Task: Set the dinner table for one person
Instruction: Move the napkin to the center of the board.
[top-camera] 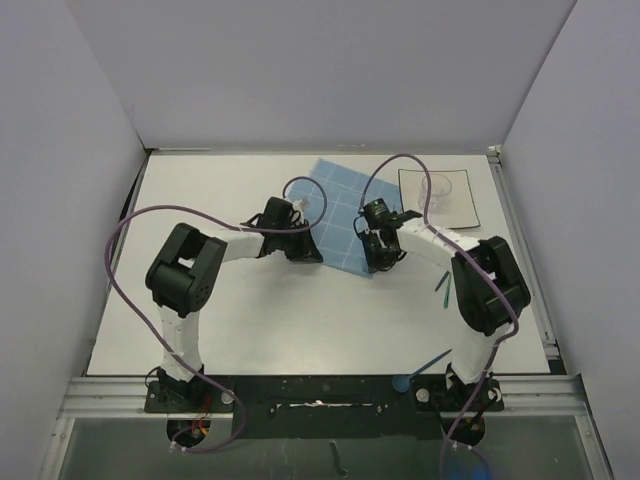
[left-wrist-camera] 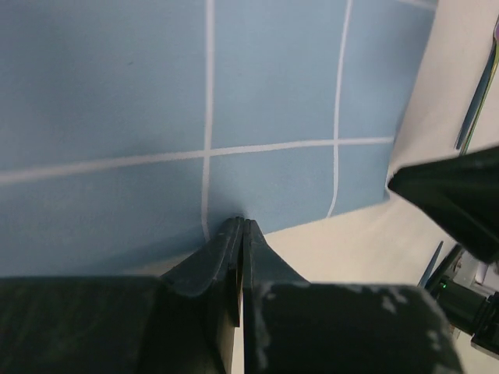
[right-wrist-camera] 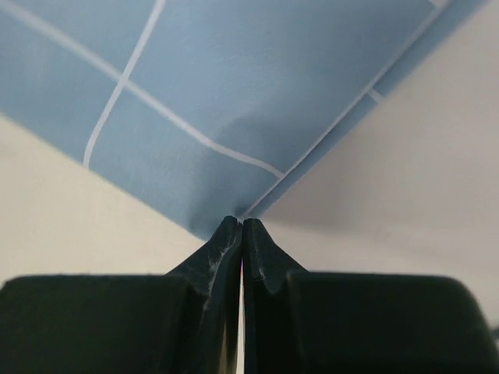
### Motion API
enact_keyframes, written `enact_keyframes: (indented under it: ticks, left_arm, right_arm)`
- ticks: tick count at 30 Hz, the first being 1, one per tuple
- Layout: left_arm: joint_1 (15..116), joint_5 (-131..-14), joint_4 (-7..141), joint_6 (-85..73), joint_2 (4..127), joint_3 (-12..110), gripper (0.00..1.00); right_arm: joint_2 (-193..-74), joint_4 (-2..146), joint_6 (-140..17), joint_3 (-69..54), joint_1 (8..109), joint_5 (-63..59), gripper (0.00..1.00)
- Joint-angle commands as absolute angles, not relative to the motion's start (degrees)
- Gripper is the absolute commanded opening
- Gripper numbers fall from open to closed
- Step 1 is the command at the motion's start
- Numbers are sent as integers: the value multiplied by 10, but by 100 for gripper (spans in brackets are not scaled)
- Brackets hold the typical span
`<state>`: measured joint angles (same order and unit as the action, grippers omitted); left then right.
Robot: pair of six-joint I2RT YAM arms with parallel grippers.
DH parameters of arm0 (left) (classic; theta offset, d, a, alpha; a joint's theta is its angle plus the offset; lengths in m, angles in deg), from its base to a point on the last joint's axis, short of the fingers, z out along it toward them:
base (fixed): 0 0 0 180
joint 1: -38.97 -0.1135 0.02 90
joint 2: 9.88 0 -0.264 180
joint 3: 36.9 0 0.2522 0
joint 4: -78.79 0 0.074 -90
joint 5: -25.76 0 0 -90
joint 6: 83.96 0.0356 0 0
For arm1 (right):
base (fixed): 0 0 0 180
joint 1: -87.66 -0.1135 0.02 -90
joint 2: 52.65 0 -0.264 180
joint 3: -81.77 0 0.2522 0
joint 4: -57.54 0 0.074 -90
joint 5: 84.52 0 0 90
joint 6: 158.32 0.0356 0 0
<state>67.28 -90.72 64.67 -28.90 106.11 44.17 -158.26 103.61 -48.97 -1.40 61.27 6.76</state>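
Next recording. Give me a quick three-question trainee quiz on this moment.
1. True or false: the clear glass stands on the square plate, not on the blue placemat.
2. What do the right arm's fingers pinch? A) the plate B) a corner of the blue placemat C) a utensil
3. Fill in: the left arm's fingers are shut on the blue placemat's near ____, away from its corner.
Key: 1 true; 2 B; 3 edge.
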Motion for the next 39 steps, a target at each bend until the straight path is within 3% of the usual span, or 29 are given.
enact_keyframes:
  ticks: [1, 6, 14, 21, 26, 27, 29, 33, 36, 38, 39]
  left_arm:
    - [694, -875, 619, -298, 1003, 369, 0]
    - [719, -864, 629, -325, 951, 299, 0]
    - [776, -841, 624, -359, 899, 238, 0]
    - [806, -826, 626, -384, 870, 214, 0]
    - [819, -822, 629, -402, 862, 188, 0]
    - [822, -821, 628, -405, 861, 188, 0]
    - [826, -820, 622, -408, 855, 188, 0]
    - [830, -815, 610, -407, 850, 198, 0]
    - [829, -817, 595, -399, 859, 215, 0]
    - [829, -823, 588, -395, 868, 237, 0]
    - [830, -826, 585, -394, 873, 242, 0]
  right_arm:
    - [-1470, 1129, -448, 38, 581, 73, 0]
    - [-1393, 1136, -438, 99, 577, 89, 0]
    - [-1399, 1145, -448, 80, 577, 112, 0]
    - [-1469, 1162, -503, -56, 601, 138, 0]
    - [-1535, 1153, -521, -138, 686, 72, 1]
    - [-1548, 1150, -524, -149, 703, 59, 6]
    - [-1572, 1146, -532, -169, 732, 35, 27]
    - [-1599, 1126, -537, -179, 777, -38, 53]
    - [-1605, 1114, -534, -180, 779, -68, 51]
    - [-1604, 1105, -529, -180, 779, -79, 38]
    - [-1607, 1102, -526, -180, 778, -82, 37]
